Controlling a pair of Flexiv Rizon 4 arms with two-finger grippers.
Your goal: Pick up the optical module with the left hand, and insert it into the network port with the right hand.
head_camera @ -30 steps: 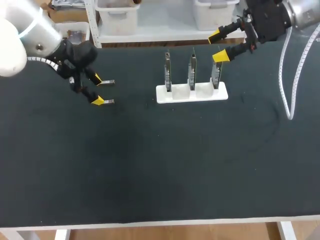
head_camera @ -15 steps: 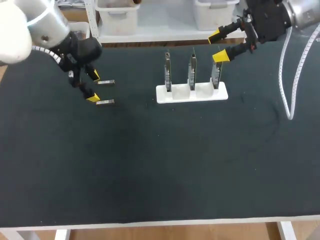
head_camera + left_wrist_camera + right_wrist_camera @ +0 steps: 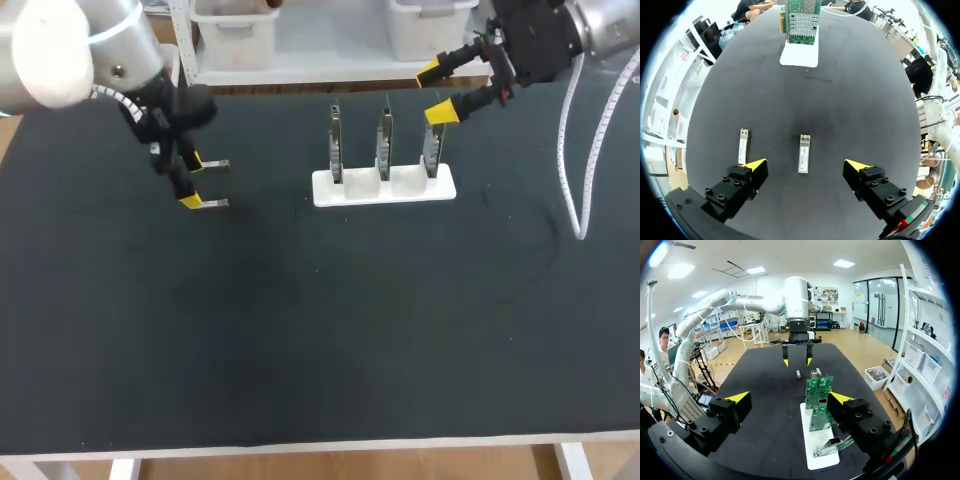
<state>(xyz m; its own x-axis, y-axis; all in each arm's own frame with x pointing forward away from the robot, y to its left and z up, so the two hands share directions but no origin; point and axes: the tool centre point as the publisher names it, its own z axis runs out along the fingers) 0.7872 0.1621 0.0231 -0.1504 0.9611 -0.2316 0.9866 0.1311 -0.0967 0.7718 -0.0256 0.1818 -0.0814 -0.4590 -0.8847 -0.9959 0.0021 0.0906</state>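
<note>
Two small silver optical modules lie side by side on the black table, one [image 3: 217, 164] farther back and one [image 3: 212, 204] nearer. My left gripper [image 3: 192, 181] hovers open at their left ends. From the left wrist, one module [image 3: 804, 153] lies between and just ahead of the fingers, the other [image 3: 743, 146] ahead of one fingertip [image 3: 756, 164]. Three upright green network cards [image 3: 384, 140] with ports stand in a white holder [image 3: 400, 188]. My right gripper [image 3: 434, 92] hangs open above and behind the holder, holding nothing; the cards [image 3: 817, 402] sit just ahead of it.
A white cable [image 3: 580, 170] droops from my right arm over the table's right side. The table's front edge [image 3: 320, 440] runs along the near side. My left arm [image 3: 796, 295] stands across the table from the right wrist.
My left arm has swung to the right and toward the back, while its fingertips stay by the two modules. The right arm has not moved.
</note>
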